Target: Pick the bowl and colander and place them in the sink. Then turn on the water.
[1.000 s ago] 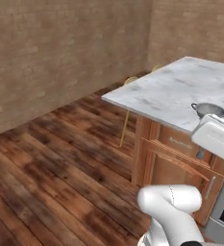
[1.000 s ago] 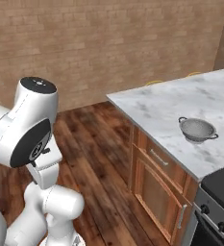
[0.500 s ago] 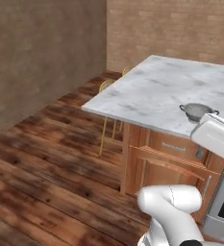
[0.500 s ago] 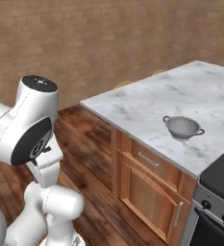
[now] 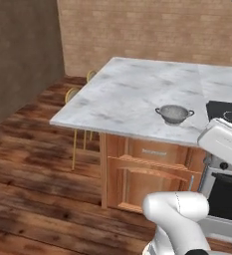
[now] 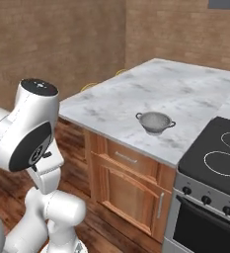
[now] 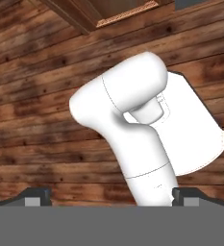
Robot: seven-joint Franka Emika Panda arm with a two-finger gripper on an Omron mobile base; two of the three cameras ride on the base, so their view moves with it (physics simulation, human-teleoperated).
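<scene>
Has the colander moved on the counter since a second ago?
No. The colander sits at the same spot on the counter, beside the stove; the camera moved.

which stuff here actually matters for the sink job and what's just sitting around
For the job:
- colander, upright on the marble counter
- pincer, open, pointing at the wood floor

Just around:
- stovetop beside the counter
- oven below it
- wooden cabinet
- yellow stools at the counter's far side
</scene>
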